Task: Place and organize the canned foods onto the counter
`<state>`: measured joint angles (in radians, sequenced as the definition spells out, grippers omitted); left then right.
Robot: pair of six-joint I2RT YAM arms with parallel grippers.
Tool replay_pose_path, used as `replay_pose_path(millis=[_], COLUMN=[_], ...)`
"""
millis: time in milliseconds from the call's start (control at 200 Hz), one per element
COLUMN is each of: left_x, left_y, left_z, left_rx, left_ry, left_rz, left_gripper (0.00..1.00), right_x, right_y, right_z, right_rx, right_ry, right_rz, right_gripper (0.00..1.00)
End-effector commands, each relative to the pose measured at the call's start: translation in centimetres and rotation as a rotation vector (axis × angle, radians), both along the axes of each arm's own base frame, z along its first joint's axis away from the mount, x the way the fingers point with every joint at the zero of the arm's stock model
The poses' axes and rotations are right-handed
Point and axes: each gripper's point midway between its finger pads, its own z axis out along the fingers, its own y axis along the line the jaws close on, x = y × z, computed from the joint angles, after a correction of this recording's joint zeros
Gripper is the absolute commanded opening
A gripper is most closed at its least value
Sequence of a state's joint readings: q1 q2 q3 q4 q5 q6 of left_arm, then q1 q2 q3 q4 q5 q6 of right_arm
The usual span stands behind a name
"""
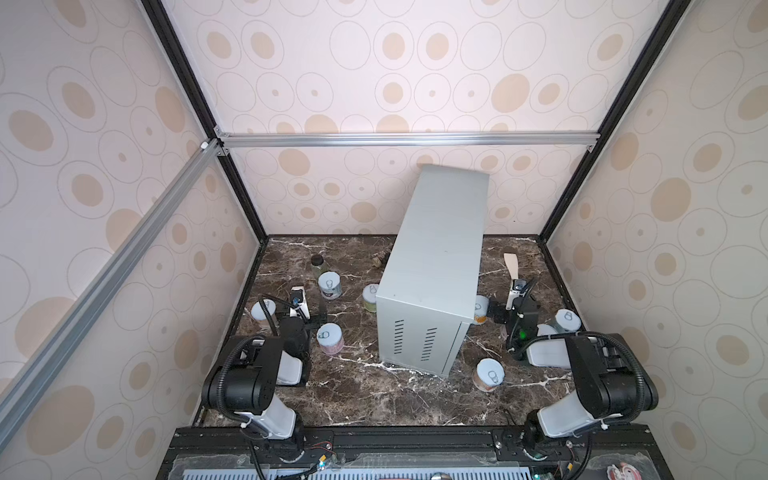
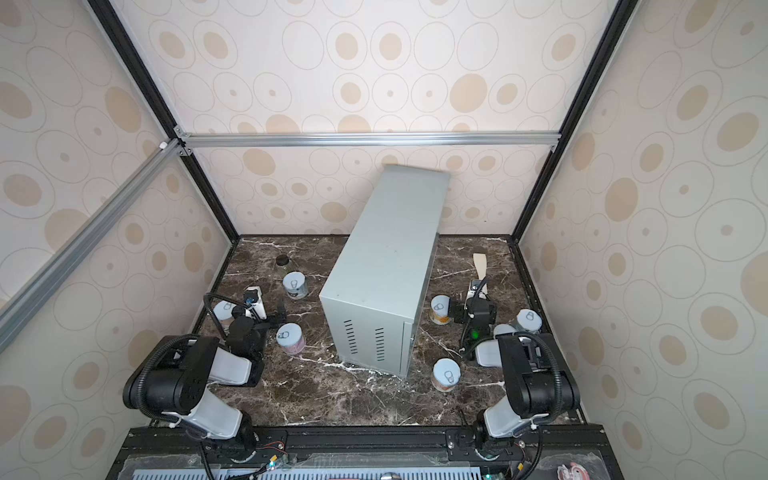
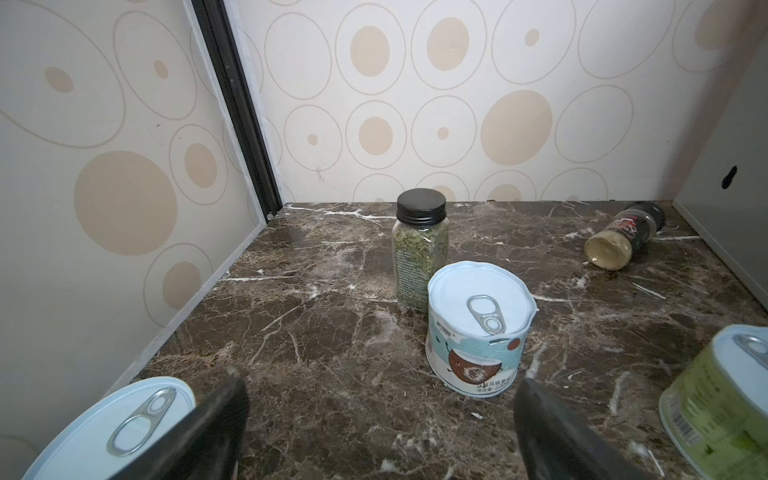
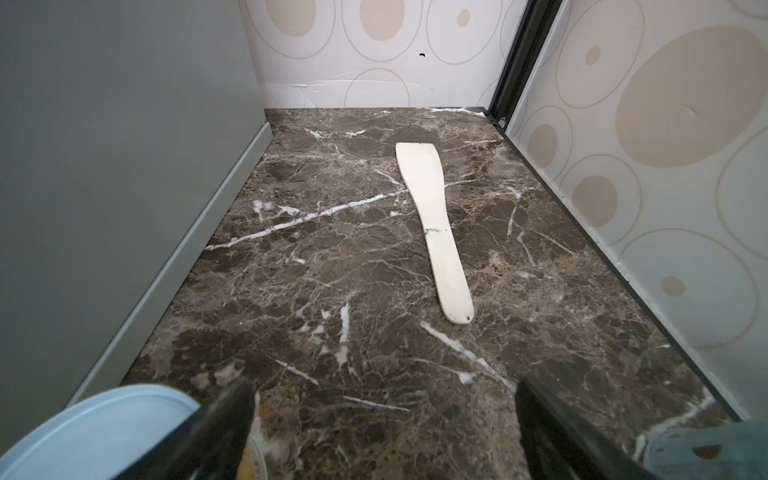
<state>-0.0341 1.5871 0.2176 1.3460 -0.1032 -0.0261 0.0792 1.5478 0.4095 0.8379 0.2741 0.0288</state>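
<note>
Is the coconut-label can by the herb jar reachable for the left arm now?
Likely yes: the open left gripper faces the coconut-label can, bare marble between; the herb jar stands just behind.

Bright, even, diffuse light from overhead; shadows faint & soft. Mild sheen on marble desk point(image 3: 332, 340). All views wide-angle, stretched twd edges. Wrist views: left claw point(image 3: 382, 378), right claw point(image 4: 386, 381), nearest tin point(image 3: 112, 424) blurred, v. close to lens.
</note>
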Motion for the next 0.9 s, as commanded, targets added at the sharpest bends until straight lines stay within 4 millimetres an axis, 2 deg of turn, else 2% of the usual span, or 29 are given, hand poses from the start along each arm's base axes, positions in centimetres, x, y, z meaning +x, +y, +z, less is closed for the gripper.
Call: replay_pose_path(millis=[0, 895], left_x=[0.23, 0.34], left_y=[0.02, 0.03], left_z=[0.75, 0.65], left_rx=[0.015, 0.01], left_ry=[-0.022, -0.017], left_rz=[-0.006, -0.009], left_gripper=[0.99, 0.99], right_x=[-0.2, -0.17], right_y=[0.0, 0.03], right_z=[-0.01, 0.08], right_rx=[-0.013, -0.008], right_ry=[0.001, -0.001], right_rz=[-0.003, -0.003], right_gripper=[1.0, 1.0])
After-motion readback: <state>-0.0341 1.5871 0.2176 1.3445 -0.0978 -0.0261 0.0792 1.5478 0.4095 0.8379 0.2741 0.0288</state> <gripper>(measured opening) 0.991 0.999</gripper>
